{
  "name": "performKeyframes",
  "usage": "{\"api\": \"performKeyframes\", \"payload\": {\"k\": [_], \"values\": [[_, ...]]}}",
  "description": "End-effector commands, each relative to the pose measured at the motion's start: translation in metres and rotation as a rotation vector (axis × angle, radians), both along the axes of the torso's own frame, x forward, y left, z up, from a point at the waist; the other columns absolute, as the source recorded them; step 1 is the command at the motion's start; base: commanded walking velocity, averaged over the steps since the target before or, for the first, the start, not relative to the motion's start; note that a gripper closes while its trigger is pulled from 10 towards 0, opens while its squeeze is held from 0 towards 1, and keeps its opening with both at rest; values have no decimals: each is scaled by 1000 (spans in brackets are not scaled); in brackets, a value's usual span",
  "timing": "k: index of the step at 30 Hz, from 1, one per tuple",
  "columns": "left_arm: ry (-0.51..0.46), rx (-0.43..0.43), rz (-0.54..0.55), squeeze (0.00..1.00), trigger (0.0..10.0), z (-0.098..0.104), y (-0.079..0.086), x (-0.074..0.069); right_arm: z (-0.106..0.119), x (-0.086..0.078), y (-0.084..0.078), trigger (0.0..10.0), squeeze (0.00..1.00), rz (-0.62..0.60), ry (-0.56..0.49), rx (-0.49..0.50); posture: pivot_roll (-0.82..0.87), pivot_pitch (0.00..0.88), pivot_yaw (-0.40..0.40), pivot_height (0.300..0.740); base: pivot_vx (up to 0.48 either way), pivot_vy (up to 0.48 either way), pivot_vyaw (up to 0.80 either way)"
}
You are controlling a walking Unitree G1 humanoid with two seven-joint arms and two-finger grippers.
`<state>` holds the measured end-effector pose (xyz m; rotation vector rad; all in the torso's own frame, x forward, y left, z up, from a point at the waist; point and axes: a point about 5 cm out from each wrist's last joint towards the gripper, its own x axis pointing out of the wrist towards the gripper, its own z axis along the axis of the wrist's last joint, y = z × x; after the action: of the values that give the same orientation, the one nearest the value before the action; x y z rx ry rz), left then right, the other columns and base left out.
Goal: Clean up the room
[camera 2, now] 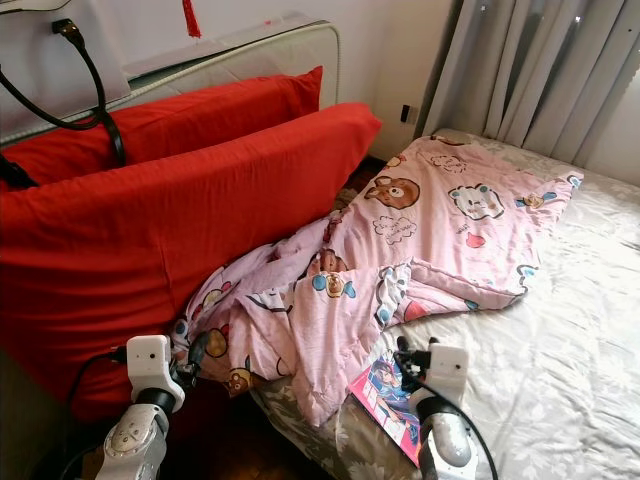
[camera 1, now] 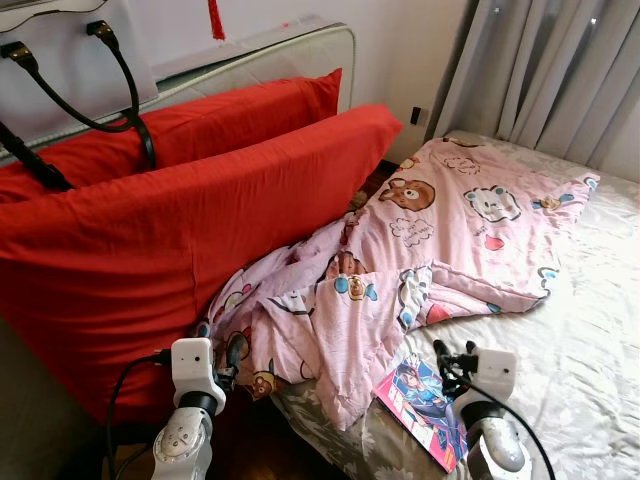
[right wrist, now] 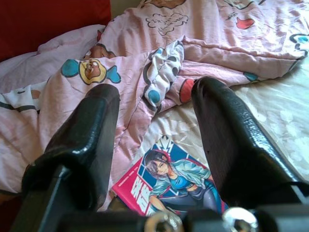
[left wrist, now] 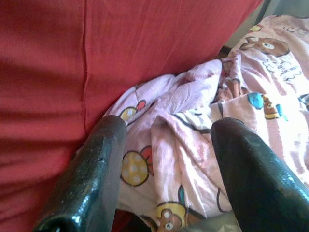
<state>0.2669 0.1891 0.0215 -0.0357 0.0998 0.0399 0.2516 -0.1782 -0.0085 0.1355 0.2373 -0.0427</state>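
Observation:
A crumpled pink cartoon-print blanket [camera 1: 430,240] lies across the bed [camera 1: 590,330], its near corner hanging over the bed's edge. A comic book [camera 1: 425,408] with a bright cover rests on the sheet at the near edge, right beside the blanket. My right gripper [camera 1: 448,362] stands open just above the comic book [right wrist: 169,181], its fingers [right wrist: 87,130] pointing toward the blanket [right wrist: 159,58]. Lower left, my left gripper [camera 1: 232,352] is open beside the blanket's hanging corner [left wrist: 183,145], close to the red pillow [left wrist: 120,53].
Two large red pillows [camera 1: 180,220] lean against the headboard [camera 1: 260,55] on the left. A white bag with black handles [camera 1: 70,60] sits on top of them. Grey curtains [camera 1: 560,70] hang at the back right. Dark floor [camera 1: 250,440] shows between pillows and bed.

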Motion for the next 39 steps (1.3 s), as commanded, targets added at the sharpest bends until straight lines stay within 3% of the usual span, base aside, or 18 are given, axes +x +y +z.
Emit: {"api": "performKeyframes", "payload": {"k": [1, 10, 24, 31, 39], "values": [[-24, 6, 0, 0, 10000, 7, 2, 4, 4, 4, 2, 10000, 0, 13, -11, -11, -22, 0, -42, 740, 0, 0, 0], [-39, 5, 10, 0, 10000, 17, 8, 12, 5, 7, 2, 10000, 0, 3, -3, -22, -25, 0, -51, 686, 0, 0, 0], [-45, -28, 9, 0, 10000, 23, 0, 20, 5, 13, 12, 10000, 0, 18, 28, -9, -15, 0, -63, 686, 0, 0, 0], [-32, -28, 4, 0, 10000, 21, 0, 18, 4, 14, 14, 10000, 0, 25, 30, -2, -15, 0, -58, 648, 0, 0, 0], [-26, -35, -1, 0, 10000, 21, -2, 18, 1, 11, 13, 10000, 0, 19, 44, -4, -11, 0, -55, 648, 0, 0, 0]]}}
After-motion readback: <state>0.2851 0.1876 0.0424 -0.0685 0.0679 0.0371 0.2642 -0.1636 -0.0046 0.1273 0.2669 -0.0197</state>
